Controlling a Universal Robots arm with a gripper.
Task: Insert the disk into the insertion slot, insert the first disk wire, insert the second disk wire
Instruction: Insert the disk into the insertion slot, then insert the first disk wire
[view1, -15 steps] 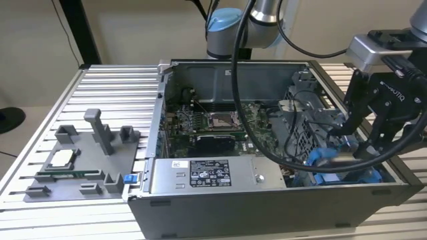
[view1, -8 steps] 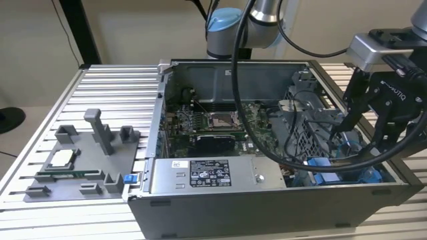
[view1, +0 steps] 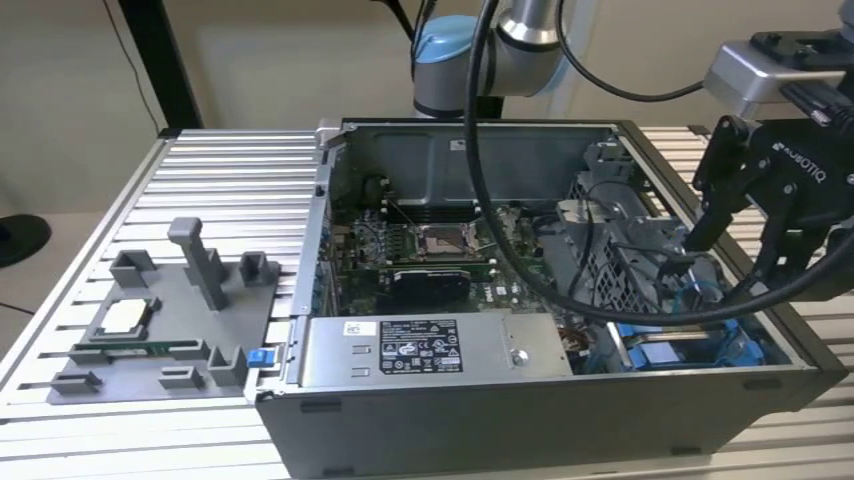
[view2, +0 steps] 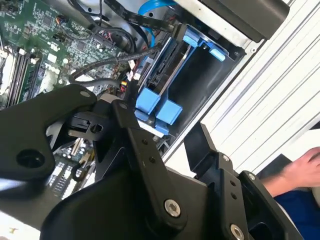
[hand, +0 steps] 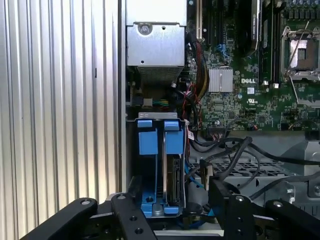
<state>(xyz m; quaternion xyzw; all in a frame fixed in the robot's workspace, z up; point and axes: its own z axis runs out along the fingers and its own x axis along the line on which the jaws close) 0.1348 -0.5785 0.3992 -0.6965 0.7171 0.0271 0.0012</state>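
Now the gripper (hand: 169, 192) hangs over the slot (hand: 146, 140), in the case's (view1: 534, 420) near corner on the exterior view's right, with its fingers spread wide and holding nothing. The disk (hand: 173, 175) seems to sit snug between the blue rails. A loose wire (hand: 205, 170) lies just beside it, probably because it plugs in there.

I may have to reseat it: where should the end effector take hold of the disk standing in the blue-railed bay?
Probably pinch across the two blue tabs at its end, coming in through the open side of the case. The disk stands on edge in the insertion slot, case wall one side, cables the other, so its flat faces look out of reach.
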